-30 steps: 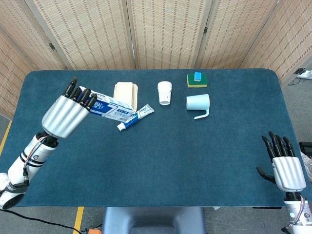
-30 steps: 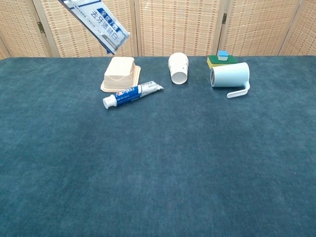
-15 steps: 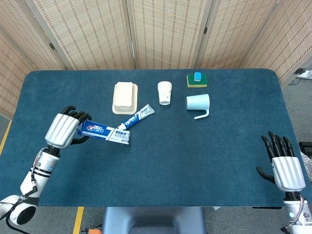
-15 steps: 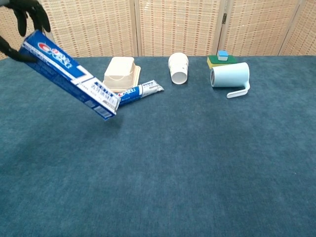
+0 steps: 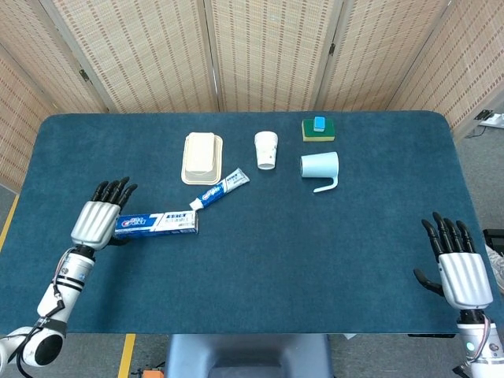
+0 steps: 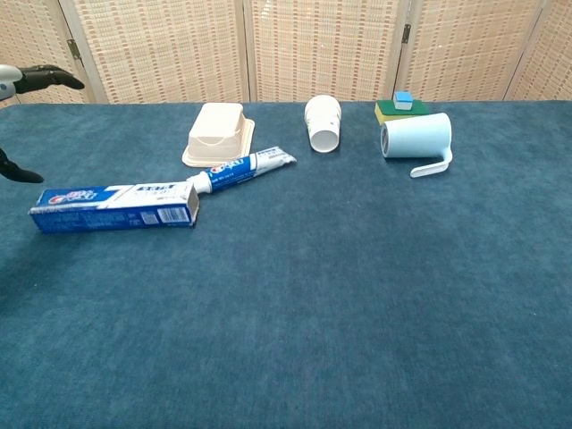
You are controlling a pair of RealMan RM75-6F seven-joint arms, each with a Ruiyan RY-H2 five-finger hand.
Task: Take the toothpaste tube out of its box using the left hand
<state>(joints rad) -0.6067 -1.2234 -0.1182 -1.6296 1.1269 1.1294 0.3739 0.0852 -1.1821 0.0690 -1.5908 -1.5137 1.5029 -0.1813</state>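
A: What lies around the toothpaste tube (image 5: 220, 189)?

B: It rests flat on the blue cloth table (image 5: 315, 260), slanted, its white cap almost touching the open end of the box (image 5: 155, 223), which lies flat at its 8 o'clock. A beige soap dish (image 5: 202, 157) sits just at its 11 o'clock. At 2 o'clock a white paper cup (image 5: 266, 149) lies tipped over, then a pale blue mug (image 5: 320, 167) on its side, handle toward the near edge. Behind the mug is a green and yellow sponge (image 5: 318, 130) with a small blue block on top. Nothing covers the tube.

A: And the hands?

B: The left hand (image 5: 99, 216) is at the box's far-left end, fingers straight and spread. Whether the thumb touches the carton I cannot tell from the head view. The right hand (image 5: 456, 264) lies at the table's 4 o'clock corner, fingers apart, holding nothing.

A: What differs from half a second ago?

B: Then the left hand held the box tilted in the air; now the carton lies on the cloth and the fingers have opened. The tube has not moved.

A: Textures?

B: Glossy printed cardboard, soft crimped tube, napped fabric, woven reed screens (image 5: 268, 47) behind.
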